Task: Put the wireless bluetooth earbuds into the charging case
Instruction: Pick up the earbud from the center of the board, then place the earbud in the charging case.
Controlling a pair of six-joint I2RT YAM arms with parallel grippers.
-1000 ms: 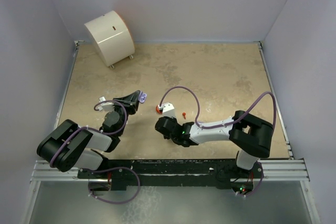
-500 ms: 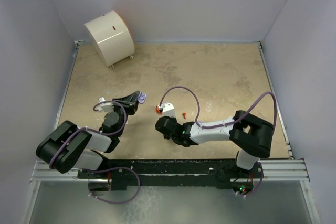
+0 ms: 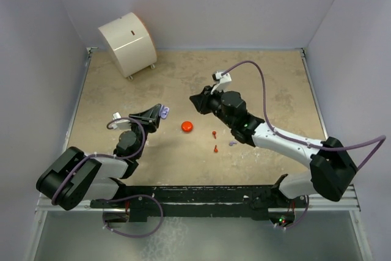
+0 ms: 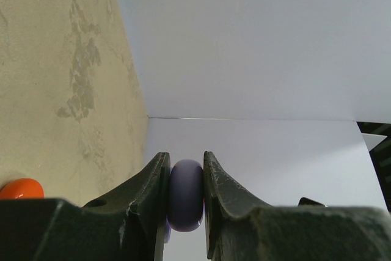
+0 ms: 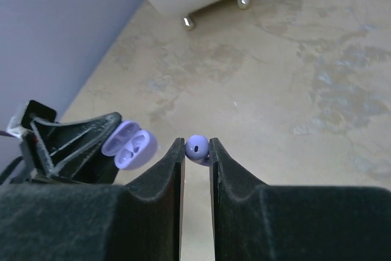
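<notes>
**No earbud seated yet; first lilac one is in hand**

From my seat, none of the four earbuds looks to be in a case, so the job is at its start. My right gripper [image 3: 195, 102] is closed down on a lilac earbud [image 5: 197, 148], pinched between its fingertips and lifted off the table [image 3: 263, 90] a little past centre, toward 12 o'clock. My left gripper [image 3: 159, 113] is clamped tight on the lilac case [image 4: 186, 195], held up near 9 o'clock. On the right wrist view that case stands open, and I see no earbud in it, though it is small in that picture.

Left to do, as I judge it: seat this earbud, then three more. The second lilac earbud [image 3: 233, 143] lies on the table at about 4 o'clock from the red-orange case [image 3: 187, 126]. The two red-orange earbuds [image 3: 214, 133] lie between them, apart from each other. The red-orange case sits free on the table. It looks closed, and I cannot tell what it holds.

A white drum [image 3: 127, 42] stands in the 11 o'clock corner.
</notes>
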